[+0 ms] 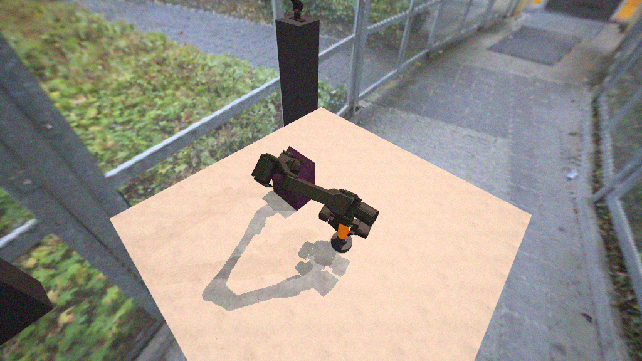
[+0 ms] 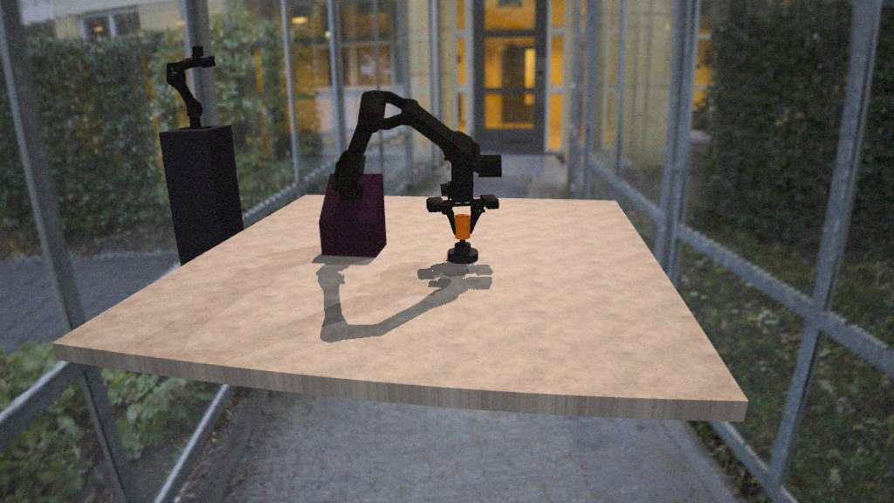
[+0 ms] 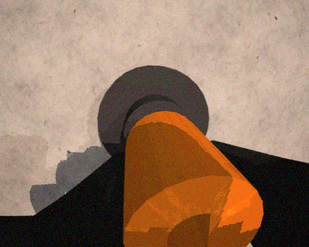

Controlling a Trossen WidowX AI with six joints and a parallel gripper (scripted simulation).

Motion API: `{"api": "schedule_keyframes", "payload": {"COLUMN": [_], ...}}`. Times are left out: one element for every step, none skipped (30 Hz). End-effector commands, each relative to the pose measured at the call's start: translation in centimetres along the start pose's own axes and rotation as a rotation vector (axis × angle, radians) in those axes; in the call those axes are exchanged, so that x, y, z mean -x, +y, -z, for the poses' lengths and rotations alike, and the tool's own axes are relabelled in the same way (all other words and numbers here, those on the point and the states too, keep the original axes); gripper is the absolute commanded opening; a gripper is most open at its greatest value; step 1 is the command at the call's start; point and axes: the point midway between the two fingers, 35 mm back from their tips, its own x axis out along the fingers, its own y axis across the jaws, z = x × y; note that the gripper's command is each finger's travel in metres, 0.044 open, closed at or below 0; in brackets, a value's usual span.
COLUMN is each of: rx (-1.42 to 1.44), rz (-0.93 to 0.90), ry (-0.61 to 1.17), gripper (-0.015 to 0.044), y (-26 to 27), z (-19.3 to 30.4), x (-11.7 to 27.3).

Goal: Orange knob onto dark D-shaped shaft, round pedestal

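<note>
Knob [image 1: 343, 231] [image 2: 463, 226] [image 3: 160, 166], right of the top view's middle, is squeezed by the gripper [image 1: 343, 230] [image 2: 463, 227]. Lining up seems underway; next, turn gently, then push down.

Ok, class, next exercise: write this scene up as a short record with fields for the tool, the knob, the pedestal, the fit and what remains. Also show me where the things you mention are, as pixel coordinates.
tool: closed on the knob, above the pedestal
knob [image 1: 343, 231] [image 2: 463, 226] [image 3: 164, 154]: orange, upright
pedestal [image 1: 347, 245] [image 2: 463, 258] [image 3: 152, 82]: round, dark, standing on the table [image 1: 426, 267] [image 2: 560, 326] [image 3: 260, 46]
fit: knob not down on the pedestal; flat-side alignment cannot be seen
remaining: line up the flats, push down fully, let go
</note>
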Motion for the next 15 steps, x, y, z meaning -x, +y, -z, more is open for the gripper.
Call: {"api": "schedule_keyframes", "payload": {"rx": [0.021,0.049,0.082,0.120,0.164,0.195,0.203,0.205,0.205,0.205,0.205,0.205,0.205,0.205,0.205], "rz": [0.004,0.004,0.004,0.004,0.004,0.004,0.004,0.004,0.004,0.004,0.004,0.004,0.004,0.004,0.004], "ry": [0.001,0.001,0.001,0.001,0.001,0.001,0.001,0.001,0.001,0.001,0.001,0.001,0.001,0.001,0.001], "gripper": [0.0000,0.0000,0.0000,0.0000,0.0000,0.0000,0.0000,0.0000,0.0000,0.0000,0.0000,0.0000,0.0000,0.0000,0.0000], "y": [-0.09,-0.10,-0.11,-0.11,-0.12,-0.13,-0.12,-0.10,-0.08,-0.06,-0.04,-0.03,-0.02,-0.02,-0.03], "z": [0.07,0.08,0.09,0.09,0.10,0.10,0.09,0.07,0.05,0.04,0.03,0.01,0.01,0.01,0.01], "x": [0.32,0.32,0.33,0.33,0.32,0.29,0.25,0.20,0.16,0.12,0.08,0.04,0.01,0.01,-0.03]}}
